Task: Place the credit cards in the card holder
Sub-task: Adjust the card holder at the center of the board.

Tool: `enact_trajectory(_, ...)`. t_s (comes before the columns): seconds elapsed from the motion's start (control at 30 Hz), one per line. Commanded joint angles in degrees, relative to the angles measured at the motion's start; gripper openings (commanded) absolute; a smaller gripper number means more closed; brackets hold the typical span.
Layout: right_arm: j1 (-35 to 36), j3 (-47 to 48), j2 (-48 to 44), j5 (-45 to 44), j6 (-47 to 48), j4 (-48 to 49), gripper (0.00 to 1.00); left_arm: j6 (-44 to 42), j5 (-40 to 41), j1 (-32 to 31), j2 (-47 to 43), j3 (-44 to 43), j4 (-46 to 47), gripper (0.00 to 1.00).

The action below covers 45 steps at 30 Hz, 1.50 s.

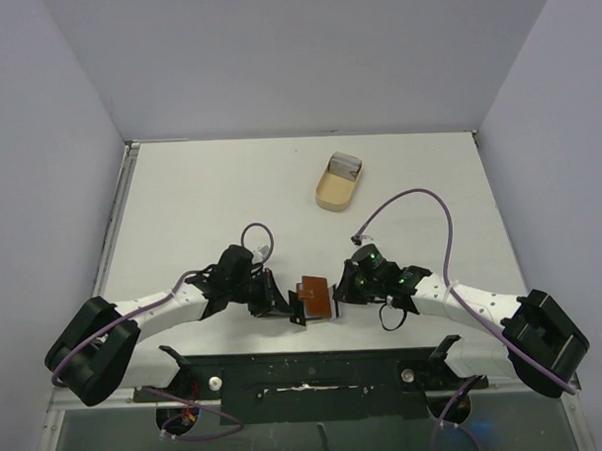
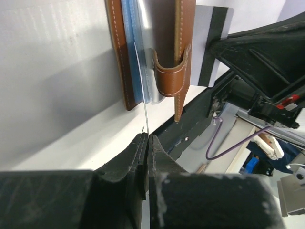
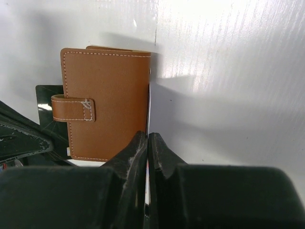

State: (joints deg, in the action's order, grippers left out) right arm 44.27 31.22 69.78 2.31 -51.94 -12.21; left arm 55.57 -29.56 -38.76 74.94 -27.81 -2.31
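The wallet (image 3: pixel 107 109) sits between the pincers. The left gripper (image 2: pixel 147 138) is pinched tight on a thin sheet (image 2: pixel 144 119) from inside it, and the right gripper (image 3: pixel 147 136) clamps the striped card (image 2: pixel 214 43) just behind it.

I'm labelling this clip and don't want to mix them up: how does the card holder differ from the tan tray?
The card holder is reddish-brown; the tray is pale tan. The card holder is a flat, stitched rectangle; the tray is an open, rounded dish. The card holder is at the near edge; the tray lies farther back. Both are small and brownish.
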Motion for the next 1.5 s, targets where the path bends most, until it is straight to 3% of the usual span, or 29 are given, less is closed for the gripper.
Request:
enact_trajectory(0.0,0.38,-0.69,-0.68,-0.64,-0.25,2.97,0.0,2.77,-3.87,0.32,-1.26,0.34,9.3,0.0)
enact_trajectory(0.8,0.38,1.24,-1.09,-3.52,1.88,-1.89,0.0,4.24,-3.31,-0.13,-5.52,0.21,12.45,0.0)
enact_trajectory(1.27,0.4,2.25,-1.29,-3.6,3.17,-1.6,0.0,4.29,-4.41,-1.2,0.4,-0.4,17.51,0.0)
enact_trajectory(1.47,0.39,2.27,-2.62,-3.96,3.51,-2.54,0.0,0.95,-0.32,-1.23,-1.88,-3.68,6.81,0.0)
